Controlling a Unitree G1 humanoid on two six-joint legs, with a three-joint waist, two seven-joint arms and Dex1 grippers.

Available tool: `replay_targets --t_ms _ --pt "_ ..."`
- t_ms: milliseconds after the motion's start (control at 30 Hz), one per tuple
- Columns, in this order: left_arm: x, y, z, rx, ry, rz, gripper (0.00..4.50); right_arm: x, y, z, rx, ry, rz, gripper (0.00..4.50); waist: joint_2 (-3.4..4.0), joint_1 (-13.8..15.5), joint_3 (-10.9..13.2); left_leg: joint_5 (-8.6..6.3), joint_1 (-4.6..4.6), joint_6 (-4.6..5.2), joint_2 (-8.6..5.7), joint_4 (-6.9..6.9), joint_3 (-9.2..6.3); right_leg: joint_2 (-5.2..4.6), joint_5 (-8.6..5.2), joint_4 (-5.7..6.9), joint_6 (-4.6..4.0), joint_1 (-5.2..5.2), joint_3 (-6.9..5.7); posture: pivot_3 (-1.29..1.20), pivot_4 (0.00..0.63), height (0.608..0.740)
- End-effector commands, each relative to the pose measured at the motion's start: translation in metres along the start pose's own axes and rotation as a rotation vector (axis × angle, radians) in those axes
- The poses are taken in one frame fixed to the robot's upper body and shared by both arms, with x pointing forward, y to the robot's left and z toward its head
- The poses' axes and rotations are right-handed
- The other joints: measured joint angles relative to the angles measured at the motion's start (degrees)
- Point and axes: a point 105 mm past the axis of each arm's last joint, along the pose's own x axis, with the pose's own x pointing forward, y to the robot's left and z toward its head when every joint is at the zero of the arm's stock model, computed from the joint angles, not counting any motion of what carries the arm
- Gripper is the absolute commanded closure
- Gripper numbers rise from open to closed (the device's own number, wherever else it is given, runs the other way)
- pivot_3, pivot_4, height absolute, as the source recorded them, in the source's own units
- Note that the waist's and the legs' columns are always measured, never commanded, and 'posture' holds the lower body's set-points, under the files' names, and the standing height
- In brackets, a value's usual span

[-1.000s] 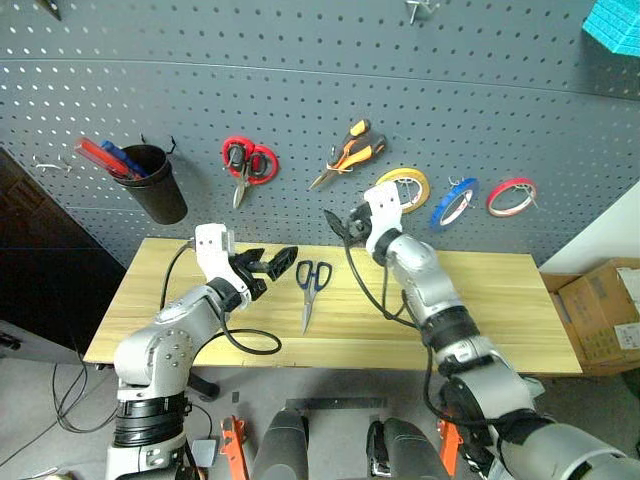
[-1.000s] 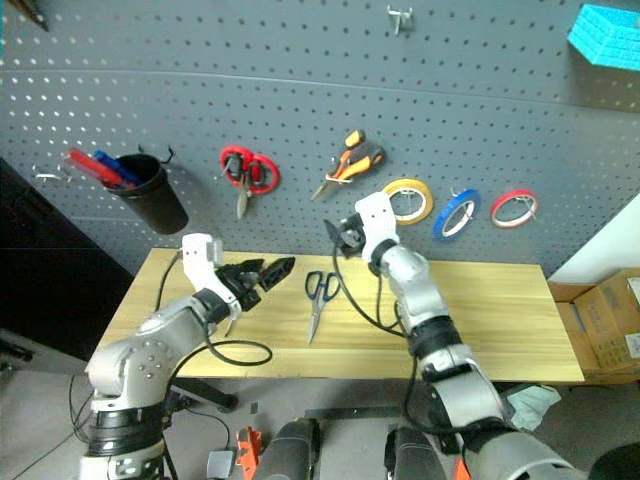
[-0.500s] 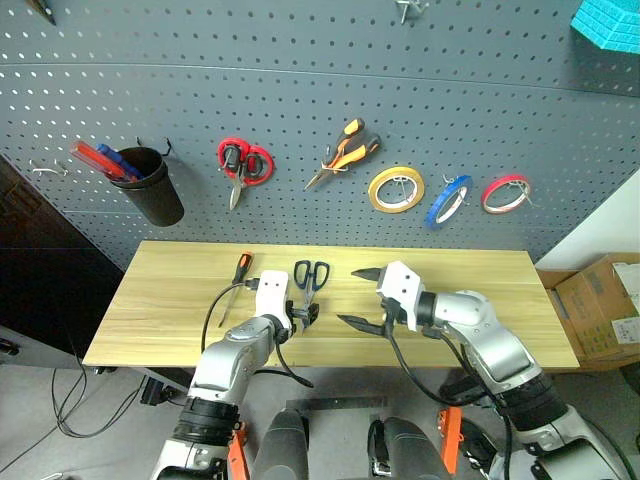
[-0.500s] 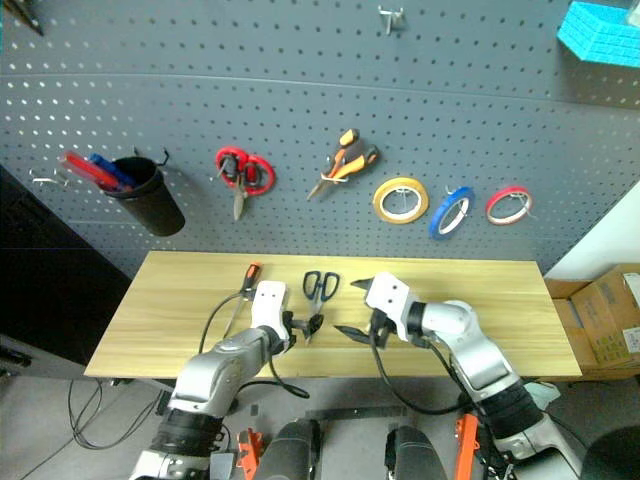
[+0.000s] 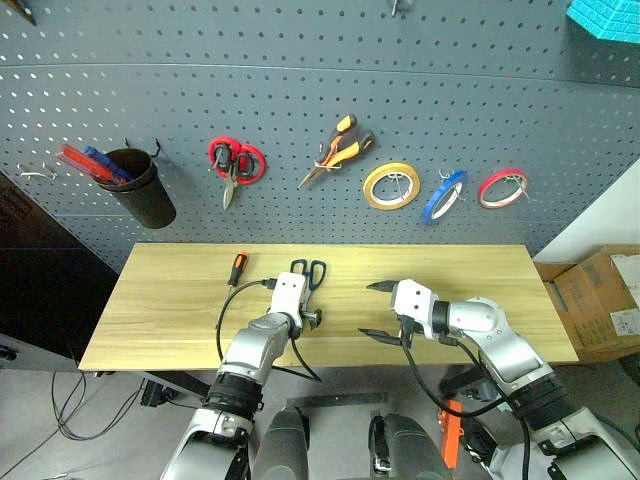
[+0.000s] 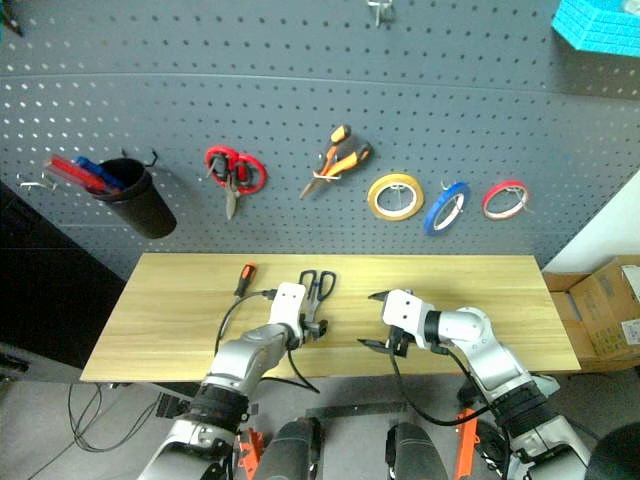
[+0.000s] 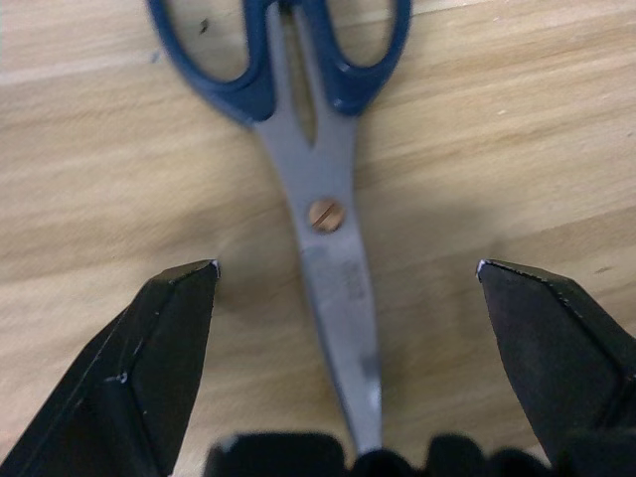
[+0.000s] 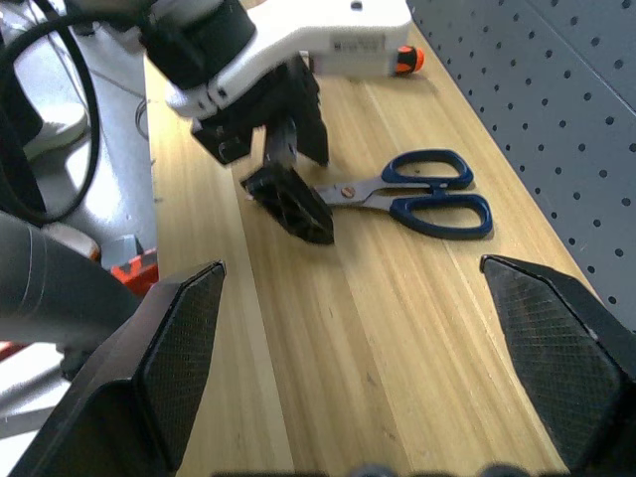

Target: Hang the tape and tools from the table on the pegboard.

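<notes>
Left wrist view showed the left gripper spread wide, one black finger on each side of the blades of the scissors, which lay flat on the table with their dark blue handles pointing away from the wrist. The fingertips looked close to the wood, though whether they touched it could not be told. The blades ran between the fingers and nothing was clamped.

From the head camera, the right gripper hung over the near middle of the table, jaws released and empty, pointing toward the left arm. Its wrist camera looked along the planks at the left gripper standing over the scissors.

Farther back on the table, just left of the scissors' handles, lay the screwdriver, its orange-and-black handle toward the wall.

Behind the table rose the pegboard. On its hooks hung, from left to right, a black cup holding red and blue items, red-handled scissors, the orange-and-black pliers, a yellow tape roll, the blue tape and a red tape roll. A cardboard box sat on the floor beyond the table's right end.
</notes>
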Motion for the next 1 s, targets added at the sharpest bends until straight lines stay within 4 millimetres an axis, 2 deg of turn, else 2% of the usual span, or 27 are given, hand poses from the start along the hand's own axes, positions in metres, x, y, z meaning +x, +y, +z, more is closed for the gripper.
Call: replay_targets --t_ms 33,167,267,600,833,900,1000 --pt "0.004 -0.006 0.002 0.032 0.005 -0.007 0.0 -0.004 -0.007 0.012 -0.016 -0.033 -0.021 0.04 0.01 -0.1 0.0 0.0 0.0 0.0 0.0 0.0 0.0 0.0 0.0 0.0 0.0 0.01 -0.01 0.07 0.236 0.74" --pt "0.006 -0.001 0.002 0.035 0.012 0.033 0.0 -0.005 -0.007 0.012 -0.013 -0.031 -0.015 0.04 0.01 -0.2 0.0 0.0 0.0 0.0 -0.01 -0.01 0.0 -0.01 0.0 -0.03 0.0 0.01 0.0 0.07 0.235 0.74" --pt "0.007 0.004 0.0 0.045 0.022 0.057 0.57 -0.005 -0.007 0.013 -0.016 -0.028 -0.007 0.0 0.03 -0.6 0.0 0.0 0.0 0.0 0.0 -0.02 -0.01 0.0 0.0 -0.03 0.0 0.0 0.0 0.07 0.234 0.74" --pt "0.005 0.009 -0.006 0.002 0.029 0.068 3.99 -0.004 -0.012 0.015 -0.017 -0.03 -0.016 0.0 0.05 -1.1 0.0 0.0 0.0 0.0 -0.01 -0.02 -0.02 -0.01 0.0 -0.06 0.01 0.01 -0.02 0.08 0.231 0.74" --pt "0.001 0.013 -0.003 -0.004 -0.002 0.072 4.0 -0.002 -0.014 0.016 -0.019 -0.032 -0.023 0.0 0.05 -1.1 0.0 -0.01 0.0 -0.01 -0.01 -0.05 -0.02 -0.01 0.0 -0.1 0.01 0.01 -0.02 0.1 0.213 0.74" --pt "-0.005 0.016 0.01 -0.009 -0.088 0.069 4.0 -0.005 -0.017 0.019 -0.017 -0.048 -0.05 0.0 0.05 -1.1 0.0 0.0 0.0 -0.01 -0.01 -0.06 -0.02 -0.01 0.0 -0.1 0.01 0.01 -0.02 0.11 0.207 0.74" --pt "-0.022 0.029 0.025 0.058 -0.23 0.11 4.0 -0.01 -0.014 0.026 -0.025 -0.094 -0.081 0.0 0.05 -1.1 0.0 -0.01 -0.04 -0.01 0.0 -0.12 -0.02 -0.02 0.0 -0.14 0.01 -0.02 -0.02 0.12 0.191 0.74"
